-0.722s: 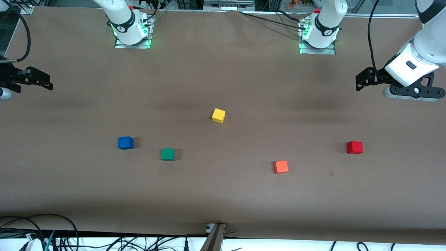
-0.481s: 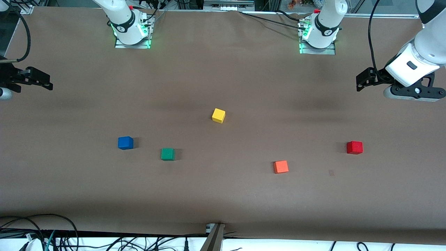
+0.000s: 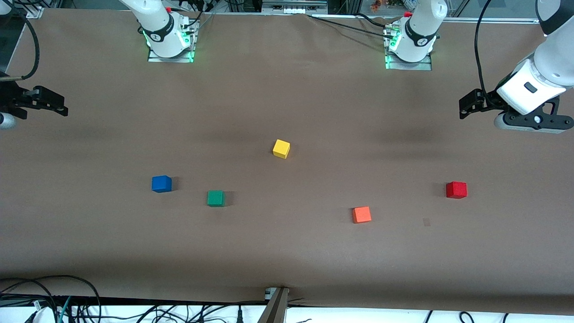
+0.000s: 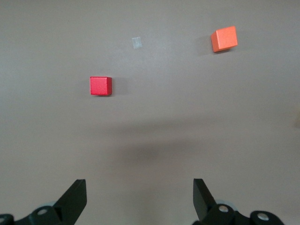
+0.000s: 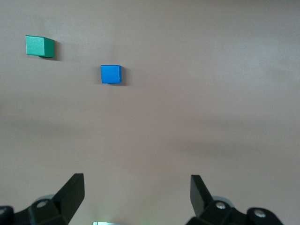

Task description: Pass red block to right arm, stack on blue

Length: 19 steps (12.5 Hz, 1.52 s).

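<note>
The red block [image 3: 456, 189] lies on the brown table toward the left arm's end; it also shows in the left wrist view [image 4: 101, 86]. The blue cube [image 3: 161, 184] lies toward the right arm's end and shows in the right wrist view [image 5: 111, 74]. My left gripper [image 3: 466, 107] hangs open and empty high over the table's left-arm end, its jaws wide apart [image 4: 139, 197]. My right gripper [image 3: 56, 106] waits open and empty over the table's right-arm edge, its jaws also wide apart [image 5: 137, 192].
An orange cube [image 3: 361, 214] lies nearer the front camera than the red block, toward the table's middle. A green cube [image 3: 215, 198] sits beside the blue cube. A yellow cube [image 3: 281, 148] sits mid-table. Both arm bases [image 3: 167, 36] [image 3: 410, 42] stand along the table's edge farthest from the front camera.
My left arm has shifted very slightly toward the table's edge at its own end. The right arm and all cubes have not moved.
</note>
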Each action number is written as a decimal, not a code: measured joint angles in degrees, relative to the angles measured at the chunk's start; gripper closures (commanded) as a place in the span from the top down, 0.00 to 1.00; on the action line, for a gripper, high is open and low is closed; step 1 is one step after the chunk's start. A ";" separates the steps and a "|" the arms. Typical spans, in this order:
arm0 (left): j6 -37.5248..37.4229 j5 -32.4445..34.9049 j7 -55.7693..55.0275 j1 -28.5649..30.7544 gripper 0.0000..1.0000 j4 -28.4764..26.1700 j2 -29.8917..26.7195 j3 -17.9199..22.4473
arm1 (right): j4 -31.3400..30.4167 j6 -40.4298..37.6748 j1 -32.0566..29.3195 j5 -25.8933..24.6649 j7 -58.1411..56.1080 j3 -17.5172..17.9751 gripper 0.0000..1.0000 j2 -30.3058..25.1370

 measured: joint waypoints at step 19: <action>12.35 2.66 1.19 8.91 1.00 0.50 17.82 0.67 | 0.01 0.40 0.02 0.00 -0.14 0.09 1.00 1.27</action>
